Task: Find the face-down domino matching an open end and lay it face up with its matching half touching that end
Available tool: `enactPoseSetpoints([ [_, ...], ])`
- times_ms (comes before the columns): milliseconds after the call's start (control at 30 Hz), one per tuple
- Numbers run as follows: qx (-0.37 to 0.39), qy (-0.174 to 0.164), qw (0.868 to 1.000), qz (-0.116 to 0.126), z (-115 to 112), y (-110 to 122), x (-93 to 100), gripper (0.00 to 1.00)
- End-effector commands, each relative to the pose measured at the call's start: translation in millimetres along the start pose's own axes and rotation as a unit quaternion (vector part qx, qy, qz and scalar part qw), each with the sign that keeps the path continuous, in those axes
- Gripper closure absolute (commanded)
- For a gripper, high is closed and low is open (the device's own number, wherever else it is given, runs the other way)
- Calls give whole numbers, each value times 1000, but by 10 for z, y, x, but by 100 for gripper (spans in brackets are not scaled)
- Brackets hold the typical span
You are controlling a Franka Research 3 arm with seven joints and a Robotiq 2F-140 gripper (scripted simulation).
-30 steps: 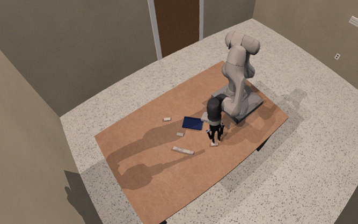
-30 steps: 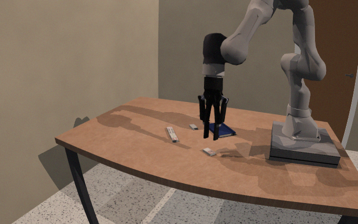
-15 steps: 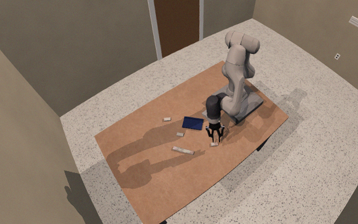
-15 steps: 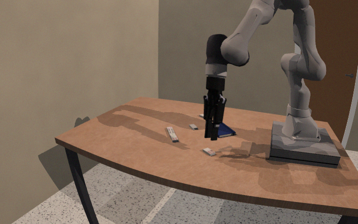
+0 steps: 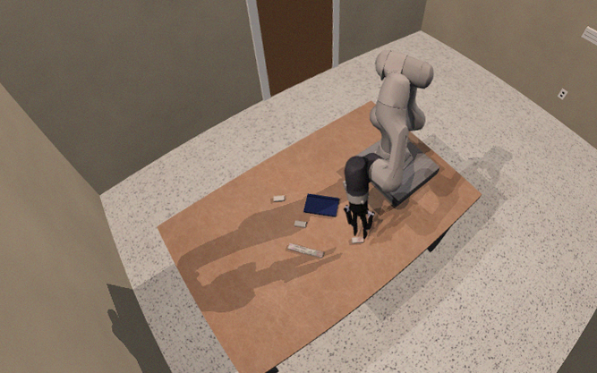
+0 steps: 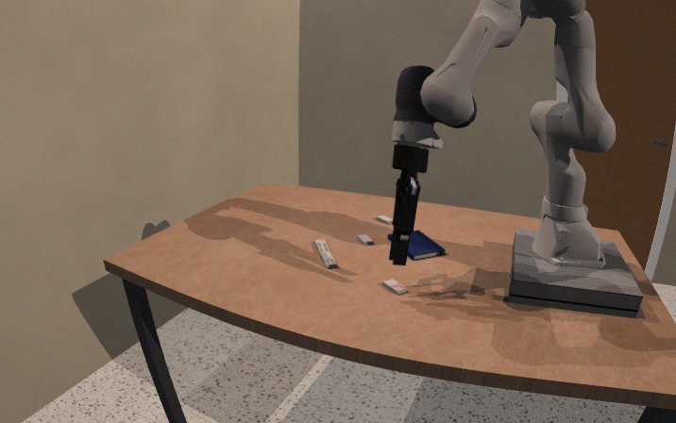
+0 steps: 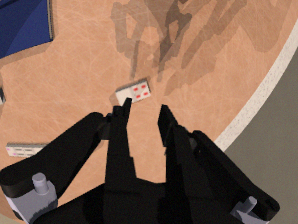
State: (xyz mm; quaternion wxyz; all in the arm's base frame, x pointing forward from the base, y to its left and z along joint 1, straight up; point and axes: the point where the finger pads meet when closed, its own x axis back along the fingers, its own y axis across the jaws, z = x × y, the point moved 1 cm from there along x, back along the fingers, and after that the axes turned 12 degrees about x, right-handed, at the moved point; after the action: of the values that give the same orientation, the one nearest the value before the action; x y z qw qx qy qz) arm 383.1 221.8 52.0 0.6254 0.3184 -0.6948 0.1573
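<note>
The gripper (image 6: 398,259) hangs above the table (image 6: 278,319), fingers pointing down, part-way apart with a plain gap between them and nothing in it. Directly beneath, not touching it, lies a face-up domino (image 6: 395,286), flat, with red pips visible in the wrist view (image 7: 133,91); the count cannot be read with confidence. This piece sits toward the table's long front edge.

The line of dominoes (image 6: 325,253) lies flat farther toward the middle of the table, well apart from the face-up piece. Two further dominoes show blank backs: one (image 6: 365,239) just beside the blue book (image 6: 423,245), the other (image 6: 384,218) beyond it, nearer the far edge. The blue book lies flat between the line and the base plate, behind the gripper in the exterior view.
</note>
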Motion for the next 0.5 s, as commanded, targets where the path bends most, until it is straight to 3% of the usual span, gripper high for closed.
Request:
enactPoseSetpoints([
  [0,-135,7,990,33,-37,-16,14,67],
  [167,-171,5,985,36,-37,-16,14,67],
  [467,-290,3,956,52,-35,-16,-5,67],
])
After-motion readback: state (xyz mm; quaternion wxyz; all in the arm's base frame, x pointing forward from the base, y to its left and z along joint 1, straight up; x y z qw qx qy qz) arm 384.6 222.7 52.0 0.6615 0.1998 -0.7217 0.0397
